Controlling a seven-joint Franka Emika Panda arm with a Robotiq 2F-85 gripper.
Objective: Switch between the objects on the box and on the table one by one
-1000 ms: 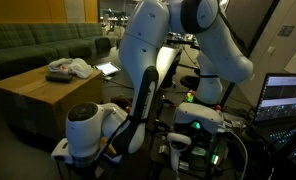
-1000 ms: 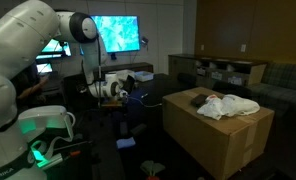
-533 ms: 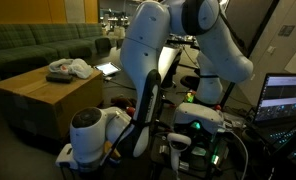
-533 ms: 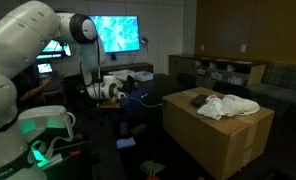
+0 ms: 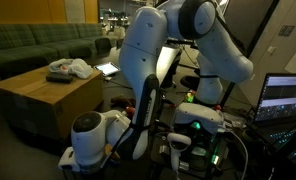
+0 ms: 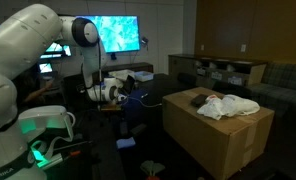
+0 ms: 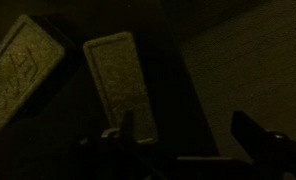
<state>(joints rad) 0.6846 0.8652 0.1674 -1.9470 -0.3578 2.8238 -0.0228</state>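
Pincer state: the pincer (image 7: 188,140) stands wide and holds nothing; its two fingers (image 7: 128,128) show at the bottom edge of the wrist view with bare dark surface between them.
Pincer position: low over a dark surface, taken to be the worktop (image 7: 168,50), and well apart from the box (image 6: 213,135).
Nearest item: a flat bar (image 7: 118,85) lies on that dark surface just ahead of the pincer.
Deciding relation: the bar is not in line with the gap. It lies in front of the finger on the left side of the wrist view, so the gap points past it.
Long axis: it runs almost straight away from the pincer, leaning slightly, so the jaws would close across the bar's narrow width.
Second item: another flat piece (image 7: 23,70) lies further to the same side, tilted more steeply and apart from the bar.
Unidentified: a pale surface (image 7: 253,60) on the opposite side of the wrist view; too dim to name.
Box top: a white cloth (image 6: 233,104) and a dark piece (image 6: 199,98) touching it, both toward one end of the top.
Judgement: the coming move calls for a small sideways shift toward the bar before descending.
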